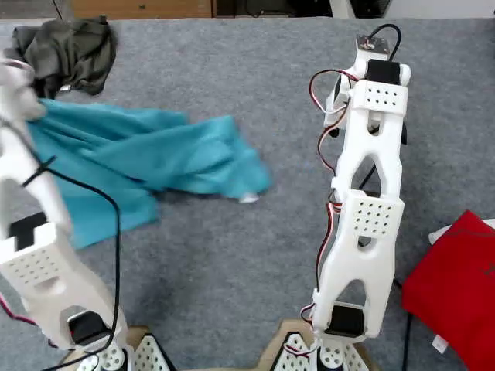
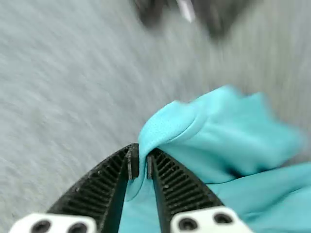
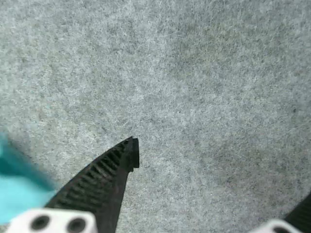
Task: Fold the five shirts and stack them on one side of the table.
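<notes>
The teal shirt (image 1: 147,162) lies rumpled and spread on the grey table (image 1: 232,270), and the left gripper (image 2: 142,165) is clamped on a pinched fold at its edge. A crumpled dark olive shirt (image 1: 69,50) sits just beside that end of the teal shirt, while a red shirt (image 1: 456,282) lies well apart off its other end. The right gripper (image 3: 219,172), also off that other end, hangs over bare table with its jaws wide apart.

Far left on the surface (image 1: 232,263), a bunched shirt (image 1: 66,50); just before it, a spread shirt (image 1: 155,158), edge in the left pincer (image 2: 142,158); at the near right edge, a third shirt (image 1: 456,286).
</notes>
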`<state>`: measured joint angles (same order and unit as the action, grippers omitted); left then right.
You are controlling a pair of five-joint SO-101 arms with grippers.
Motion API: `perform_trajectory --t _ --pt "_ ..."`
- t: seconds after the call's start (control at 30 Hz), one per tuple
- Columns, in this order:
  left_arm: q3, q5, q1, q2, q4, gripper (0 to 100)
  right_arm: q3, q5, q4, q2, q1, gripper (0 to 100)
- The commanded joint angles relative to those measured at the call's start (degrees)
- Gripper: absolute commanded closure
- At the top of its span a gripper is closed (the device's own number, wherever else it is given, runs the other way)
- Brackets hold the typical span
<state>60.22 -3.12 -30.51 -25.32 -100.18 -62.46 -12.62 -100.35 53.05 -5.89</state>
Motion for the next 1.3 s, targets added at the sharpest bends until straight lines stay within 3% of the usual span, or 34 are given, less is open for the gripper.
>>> perform_trajectory --t 0.0,0.2,0.4,0.63,0.8,1.0,1.27 --pt "14.51 1.32 -4.04 3.47 -0.35 98 -3.03 0.53 0.53 -4.53 -0.48 48.6" --pt "35.87 5.45 -4.92 3.91 0.00 98 -2.95 0.35 0.53 -4.53 -0.48 48.6" --pt "34.81 9.85 7.12 9.01 3.69 98 -2.95 0.26 0.44 -4.53 -0.40 48.6" --pt "24.62 15.12 30.68 9.27 2.46 98 -2.95 0.35 0.53 -4.53 -0.48 48.6" --pt "6.68 18.64 41.93 7.34 3.96 98 -3.30 0.62 0.44 -4.62 -0.66 48.6" --pt "-6.95 18.73 50.11 2.15 4.84 98 -3.47 0.70 0.44 -4.88 -1.01 48.6" --pt "-4.75 18.73 55.03 -6.64 4.66 98 -6.46 0.70 0.26 -4.88 -3.91 48.6"
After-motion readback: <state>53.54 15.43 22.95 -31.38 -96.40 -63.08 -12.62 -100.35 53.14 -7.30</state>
